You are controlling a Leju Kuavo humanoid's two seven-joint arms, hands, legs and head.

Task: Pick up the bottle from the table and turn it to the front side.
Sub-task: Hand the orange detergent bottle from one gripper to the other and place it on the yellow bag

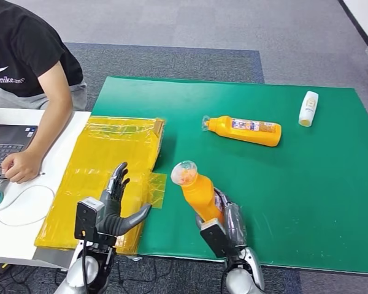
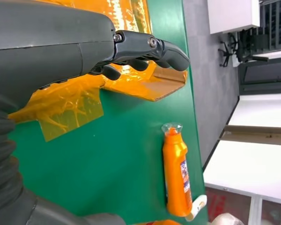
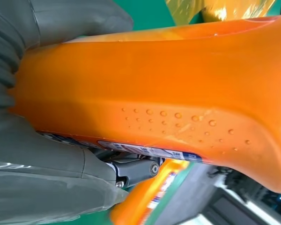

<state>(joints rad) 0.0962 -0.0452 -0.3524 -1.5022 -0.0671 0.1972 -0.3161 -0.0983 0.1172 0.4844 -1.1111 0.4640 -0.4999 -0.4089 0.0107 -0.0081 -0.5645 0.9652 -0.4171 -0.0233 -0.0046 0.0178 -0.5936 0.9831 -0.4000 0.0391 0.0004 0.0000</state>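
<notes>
My right hand (image 1: pixel 226 222) grips an orange bottle (image 1: pixel 198 190) by its lower body, lifted above the near edge of the green mat (image 1: pixel 311 196), its clear cap tilted toward the left. Up close, the orange bottle (image 3: pixel 160 98) spans the right wrist view, with my thumb (image 3: pixel 82 18) on one side and fingers (image 3: pixel 132 169) on the other. A second orange bottle (image 1: pixel 245 130) lies on its side mid-mat, label up; the same second bottle (image 2: pixel 176 176) appears in the left wrist view. My left hand (image 1: pixel 117 205) hovers open over the cardboard wrapped in yellow tape, fingers (image 2: pixel 150 49) spread.
A small white bottle (image 1: pixel 308 108) lies at the mat's far right. A person in a black shirt (image 1: pixel 20 46) sits at the left, a hand (image 1: pixel 20 165) by a laptop (image 1: pixel 6 144) on the white table (image 1: pixel 15 226). A loose yellow film piece (image 1: pixel 156 190) lies beside the cardboard.
</notes>
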